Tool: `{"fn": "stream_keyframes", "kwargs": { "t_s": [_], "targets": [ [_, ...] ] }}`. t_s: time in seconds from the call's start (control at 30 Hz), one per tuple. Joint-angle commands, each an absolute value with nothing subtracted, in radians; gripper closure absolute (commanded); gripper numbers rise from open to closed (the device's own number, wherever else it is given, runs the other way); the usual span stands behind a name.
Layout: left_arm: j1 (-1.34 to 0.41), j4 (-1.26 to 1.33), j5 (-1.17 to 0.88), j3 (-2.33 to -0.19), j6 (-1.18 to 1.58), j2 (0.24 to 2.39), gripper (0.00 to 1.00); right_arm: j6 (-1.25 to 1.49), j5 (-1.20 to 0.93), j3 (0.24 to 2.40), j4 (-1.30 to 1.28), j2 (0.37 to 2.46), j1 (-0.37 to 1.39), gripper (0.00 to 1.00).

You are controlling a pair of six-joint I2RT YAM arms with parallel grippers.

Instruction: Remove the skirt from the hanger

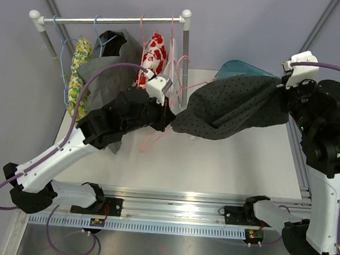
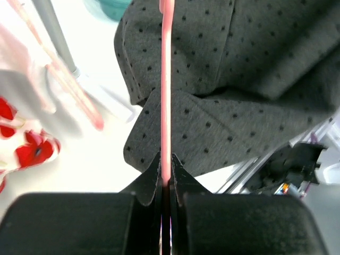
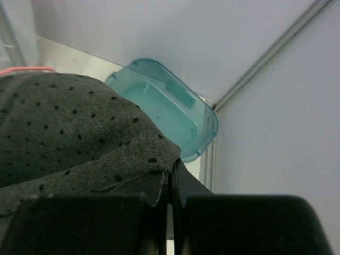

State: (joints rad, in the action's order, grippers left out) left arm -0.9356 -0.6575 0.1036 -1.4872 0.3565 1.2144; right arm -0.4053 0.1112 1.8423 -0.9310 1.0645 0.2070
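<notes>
A dark grey skirt (image 1: 235, 106) with black dots hangs stretched in the air between my two grippers, above the table. My left gripper (image 1: 169, 119) is shut on a pink hanger (image 2: 166, 95), whose thin bar runs straight up from between the jaws in the left wrist view, in front of the skirt (image 2: 239, 79). More of the pink hanger (image 1: 157, 137) trails below the skirt's left end. My right gripper (image 1: 281, 88) is shut on the skirt's right edge (image 3: 154, 159); the cloth folds over its left finger. A bit of pink hanger (image 3: 26, 69) shows behind the skirt.
A clothes rack (image 1: 116, 21) at the back left carries blue and pink hangers with a yellow-patterned garment (image 1: 77, 77), a grey one (image 1: 107, 62) and a red-and-white one (image 1: 153, 55). A teal plastic bin (image 3: 170, 109) lies at the back right corner, near the wall.
</notes>
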Motion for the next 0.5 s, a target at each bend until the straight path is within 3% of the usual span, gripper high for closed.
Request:
{"fn": "stream_keyframes", "kwargs": {
  "t_s": [0.0, 0.2, 0.33, 0.47],
  "targets": [
    [-0.936, -0.693, 0.121, -1.578, 0.29, 1.132, 1.0, -0.465, 0.228, 1.791, -0.784, 1.04, 0.17, 1.0],
    [-0.936, -0.775, 0.135, -1.657, 0.273, 1.042, 1.0, -0.518, 0.233, 1.532, -0.68, 1.023, 0.065, 1.0],
    [-0.936, -0.795, 0.126, -1.701, 0.276, 1.005, 1.0, -0.491, 0.086, 1.404, -0.667, 1.031, -0.069, 1.0],
    [-0.936, -0.828, 0.176, -1.73, 0.252, 0.997, 1.0, -0.48, -0.052, 1.312, -0.684, 1.032, -0.087, 1.0]
  ]
}}
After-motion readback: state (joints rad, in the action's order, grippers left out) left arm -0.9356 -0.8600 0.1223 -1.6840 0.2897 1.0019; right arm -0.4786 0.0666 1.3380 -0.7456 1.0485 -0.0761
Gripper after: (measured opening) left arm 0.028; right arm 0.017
